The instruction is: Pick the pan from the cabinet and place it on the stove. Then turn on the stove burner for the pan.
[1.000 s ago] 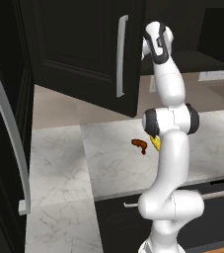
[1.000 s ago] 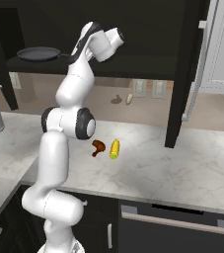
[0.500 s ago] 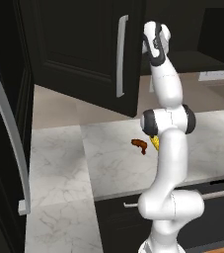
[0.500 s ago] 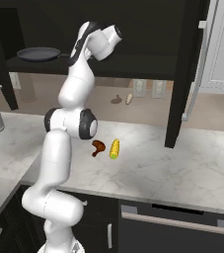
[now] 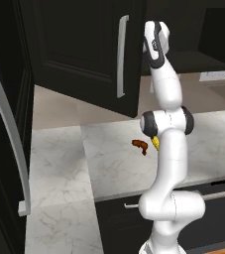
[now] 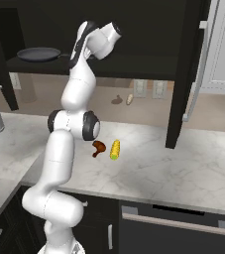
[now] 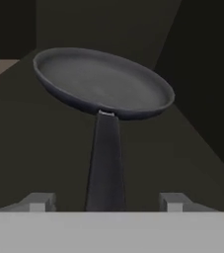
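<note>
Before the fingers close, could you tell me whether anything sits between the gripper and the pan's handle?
Nothing visible does. In the hand view the pan lies on the cabinet shelf, its handle running straight back between the gripper's parted fingertips.

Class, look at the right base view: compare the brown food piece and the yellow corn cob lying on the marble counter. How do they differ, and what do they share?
The brown food piece is dark reddish brown; the corn cob is bright yellow. The brown food piece is lumpy and irregular, tapering to a thin end; the corn cob is a straight, even cylinder. The brown piece lies nearer the robot arm; the cob lies on its far side. Both rest side by side on the marble counter, similar in size.
</note>
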{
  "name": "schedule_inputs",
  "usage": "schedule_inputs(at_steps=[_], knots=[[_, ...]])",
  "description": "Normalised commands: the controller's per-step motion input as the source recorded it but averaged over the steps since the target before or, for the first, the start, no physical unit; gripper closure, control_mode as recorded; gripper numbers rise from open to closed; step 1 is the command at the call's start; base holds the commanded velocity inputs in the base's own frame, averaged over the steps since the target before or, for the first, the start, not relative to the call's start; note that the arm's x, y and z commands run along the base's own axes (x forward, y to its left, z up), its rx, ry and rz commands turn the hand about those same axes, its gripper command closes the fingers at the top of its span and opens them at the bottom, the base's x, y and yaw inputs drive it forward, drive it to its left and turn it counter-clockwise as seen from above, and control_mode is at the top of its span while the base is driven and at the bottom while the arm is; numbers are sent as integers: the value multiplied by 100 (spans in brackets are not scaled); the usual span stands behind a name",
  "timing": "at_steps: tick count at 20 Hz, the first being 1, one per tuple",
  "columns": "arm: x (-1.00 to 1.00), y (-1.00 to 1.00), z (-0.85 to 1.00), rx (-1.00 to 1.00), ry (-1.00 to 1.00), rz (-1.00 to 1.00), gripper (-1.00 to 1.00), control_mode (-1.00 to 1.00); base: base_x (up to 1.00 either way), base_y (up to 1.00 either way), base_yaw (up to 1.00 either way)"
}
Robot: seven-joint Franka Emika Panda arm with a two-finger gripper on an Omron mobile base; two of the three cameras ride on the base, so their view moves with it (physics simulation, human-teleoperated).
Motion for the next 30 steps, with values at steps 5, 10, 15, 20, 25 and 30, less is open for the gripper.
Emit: schedule_inputs(at_steps=[5, 10, 15, 20, 25, 30], knots=[[1, 0, -21, -1, 0, 0, 100, -100, 0, 0, 0], [0, -1, -10, 1, -3, 0, 100, -100, 0, 0, 0], [-1, -7, -7, 5, -12, 0, 100, -100, 0, 0, 0], [-13, -5, -10, 7, -18, -3, 100, -100, 0, 0, 0], [-23, -6, -18, 13, -19, -7, 100, -100, 0, 0, 0], [-39, -12, -11, 17, -19, -10, 100, -100, 0, 0, 0]])
